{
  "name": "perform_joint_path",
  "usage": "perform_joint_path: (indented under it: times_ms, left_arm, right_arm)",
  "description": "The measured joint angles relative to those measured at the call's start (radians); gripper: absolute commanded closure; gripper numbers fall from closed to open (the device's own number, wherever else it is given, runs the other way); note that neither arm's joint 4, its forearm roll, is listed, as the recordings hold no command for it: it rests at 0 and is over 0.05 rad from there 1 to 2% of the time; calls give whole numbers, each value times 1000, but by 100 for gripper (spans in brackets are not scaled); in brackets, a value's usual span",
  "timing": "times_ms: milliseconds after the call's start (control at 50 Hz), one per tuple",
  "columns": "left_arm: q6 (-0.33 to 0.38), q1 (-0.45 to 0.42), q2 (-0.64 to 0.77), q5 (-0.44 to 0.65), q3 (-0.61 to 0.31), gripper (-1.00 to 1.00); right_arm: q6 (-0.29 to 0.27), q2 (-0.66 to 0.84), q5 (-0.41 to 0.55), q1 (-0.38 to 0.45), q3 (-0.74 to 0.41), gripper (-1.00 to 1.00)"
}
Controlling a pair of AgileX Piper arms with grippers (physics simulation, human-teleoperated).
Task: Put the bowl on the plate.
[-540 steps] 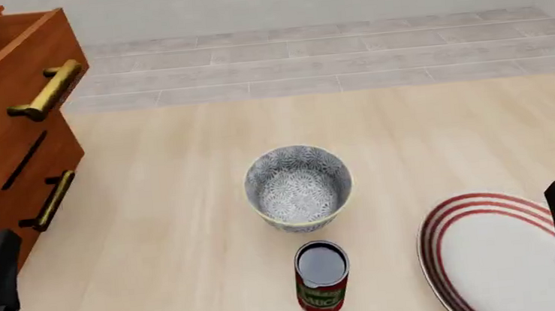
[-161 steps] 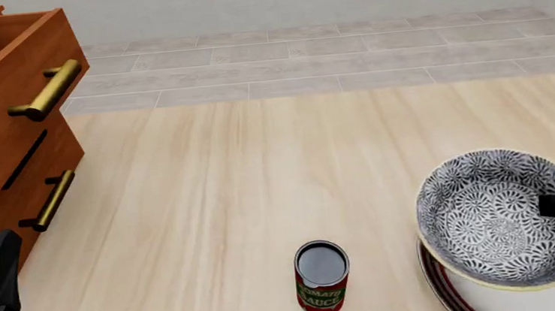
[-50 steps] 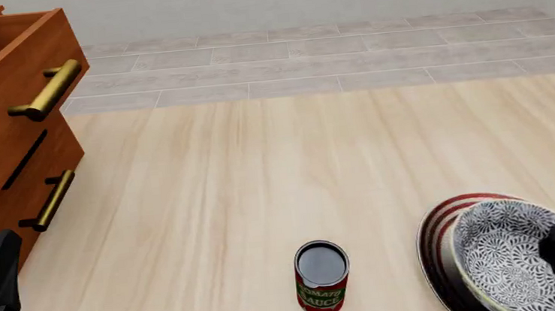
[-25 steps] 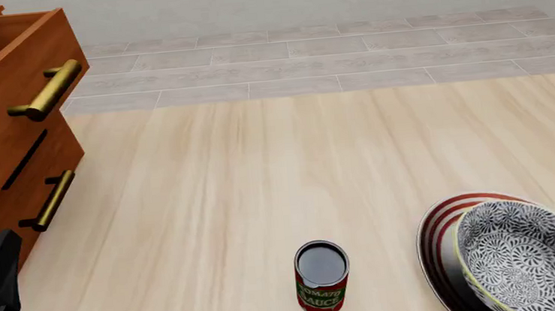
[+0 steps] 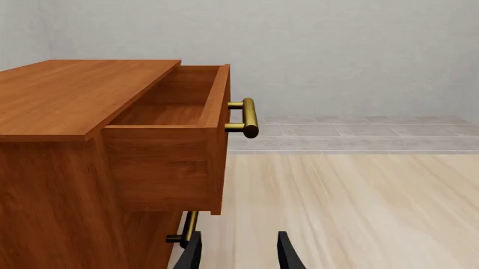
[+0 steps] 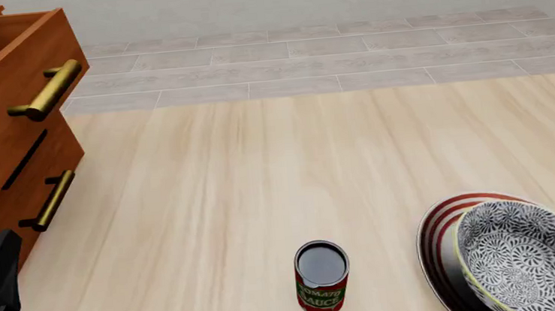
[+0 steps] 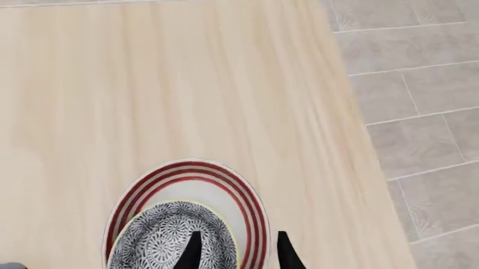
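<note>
- The bowl (image 6: 528,258) sits on the plate (image 6: 436,240) at the counter's (image 6: 260,187) near right corner.
- The right end effector (image 7: 235,252) hangs above them, fingers apart, holding nothing.
- The left end effector (image 5: 238,252) rests beside the wooden dresser (image 5: 67,140), fingers apart and empty.
- A tomato sauce can (image 6: 323,277) stands upright, left of the plate and apart from it.

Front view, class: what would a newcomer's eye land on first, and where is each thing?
First, the patterned bowl sitting on the red-ringed plate at the table's near right corner. Next, the red can standing alone near the front edge, left of the plate. Then the wooden drawer unit at far left, its top drawer pulled open.
</note>
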Motion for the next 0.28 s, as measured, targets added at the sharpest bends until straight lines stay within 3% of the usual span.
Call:
perform_joint_path:
  times_ms: [280]
  left_arm:
    - [0, 0, 0, 0, 0, -100]
  right_arm:
    - [-33, 15, 62, 37, -145, -100]
